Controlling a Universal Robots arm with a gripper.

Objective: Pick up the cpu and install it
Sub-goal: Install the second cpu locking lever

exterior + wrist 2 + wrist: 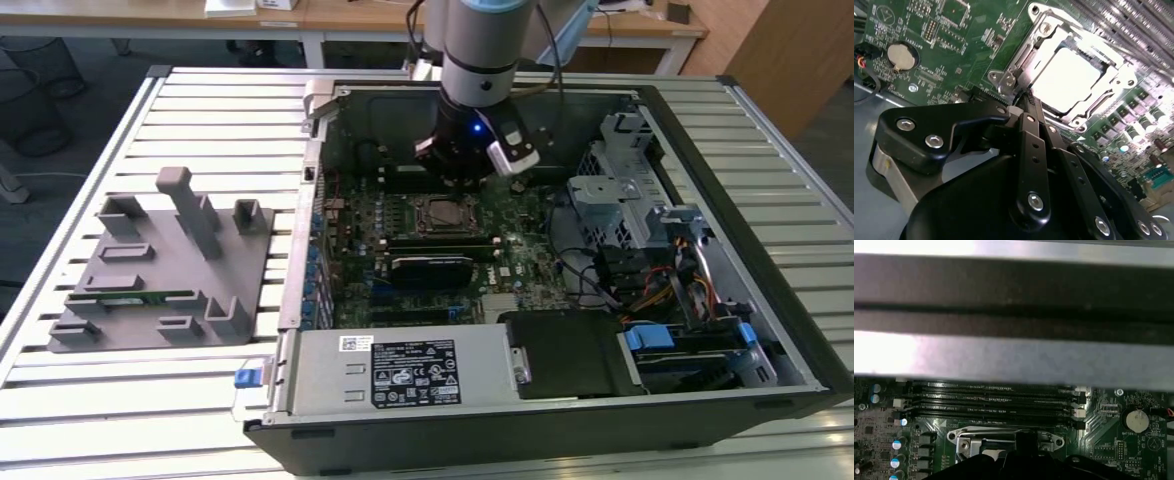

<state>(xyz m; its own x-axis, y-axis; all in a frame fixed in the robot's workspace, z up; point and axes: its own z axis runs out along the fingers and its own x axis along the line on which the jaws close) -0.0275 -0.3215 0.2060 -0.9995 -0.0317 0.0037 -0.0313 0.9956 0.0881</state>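
The cpu [1066, 75] is seen lying flat in the socket [1029, 52] on the motherboard [954, 30], its silvery-white top framed by the metal bracket, just ahead of and below the claw [1021, 102] tips. In the exterior view the cpu [442, 212] sits directly beneath the claw [461, 180], inside the open case [747, 200].

The claw's fingers appear drawn together at their tips, nothing being held between them; they sit by the bracket's edge, though contact cannot be judged.

The chip is judged light, stiff and thin, with a smooth, slippery lid and a delicate underside; a hold by two opposite edges, kept level, would suit it best.

Memory slots [994, 400] lie beyond the socket. The fixture [154, 270] rests well apart on the surface [200, 100].
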